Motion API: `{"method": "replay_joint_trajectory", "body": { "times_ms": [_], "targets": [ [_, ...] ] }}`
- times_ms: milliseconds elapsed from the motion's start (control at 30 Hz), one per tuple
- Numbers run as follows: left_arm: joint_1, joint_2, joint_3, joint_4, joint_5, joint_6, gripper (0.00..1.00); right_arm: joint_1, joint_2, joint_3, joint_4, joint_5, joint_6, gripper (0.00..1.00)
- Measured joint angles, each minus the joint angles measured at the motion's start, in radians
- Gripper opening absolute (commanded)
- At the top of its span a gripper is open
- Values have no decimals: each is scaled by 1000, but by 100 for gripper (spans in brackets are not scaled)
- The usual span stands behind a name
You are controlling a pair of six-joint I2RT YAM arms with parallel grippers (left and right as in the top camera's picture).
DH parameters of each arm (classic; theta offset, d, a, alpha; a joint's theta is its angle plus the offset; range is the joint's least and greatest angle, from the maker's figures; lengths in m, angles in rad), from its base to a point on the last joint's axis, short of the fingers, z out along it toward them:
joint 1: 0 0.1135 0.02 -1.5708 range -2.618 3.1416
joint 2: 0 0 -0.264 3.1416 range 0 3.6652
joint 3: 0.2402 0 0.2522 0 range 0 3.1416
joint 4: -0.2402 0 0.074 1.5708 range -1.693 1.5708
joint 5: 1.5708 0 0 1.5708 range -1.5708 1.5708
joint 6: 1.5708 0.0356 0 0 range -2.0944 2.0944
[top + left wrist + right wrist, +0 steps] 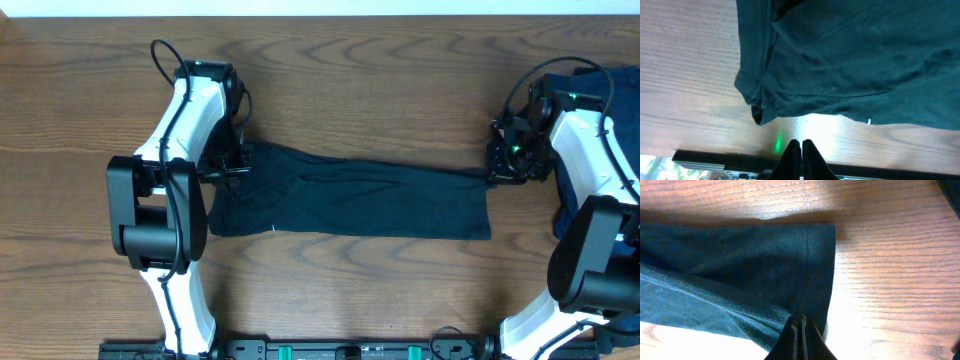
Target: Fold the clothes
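A brown wooden tabletop (380, 90) with bold wavy grain fills the scene. A white strip (320, 6) runs along its far edge; a black rail (350, 351) lines the near edge. Light glares off the wood.

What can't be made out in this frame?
Second garment: overhead, right arm covers it, frame edge cuts it off.
T-shirt left end: overhead, left arm partly hides it.
Dark shape, right wrist view's top-right corner: cut off by the edge, unidentifiable.
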Motion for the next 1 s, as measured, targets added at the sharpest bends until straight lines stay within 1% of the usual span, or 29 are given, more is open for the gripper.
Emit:
{"method": "replay_joint_trajectory", "body": {
  "times_ms": [200, 267, 333, 500, 667, 900, 1000],
  "targets": [
    [1, 0, -2, 3, 0, -9, 7, 0, 0, -1, 12, 3, 7, 1],
    [3, 0, -2, 13, 1, -12, 14, 0, 0, -4, 15, 6, 8, 1],
    [7, 0, -2, 39, 1, -21, 17, 0, 0, -6, 17, 6, 8, 1],
    [18, 0, -6, 119, 0, -63, 37, 0, 0, -7, 19, 7, 8, 1],
    [18, 0, -26, 187, 1, -95, 38, 0, 0, -7, 23, 9, 8, 1],
    [19, 0, -153, 320, 1, -111, 38, 0, 0, -7, 26, 9, 8, 1],
    [20, 0, -180, 349, 1, -111, 38, 0, 0, -8, 27, 9, 8, 1]
  ]
}}
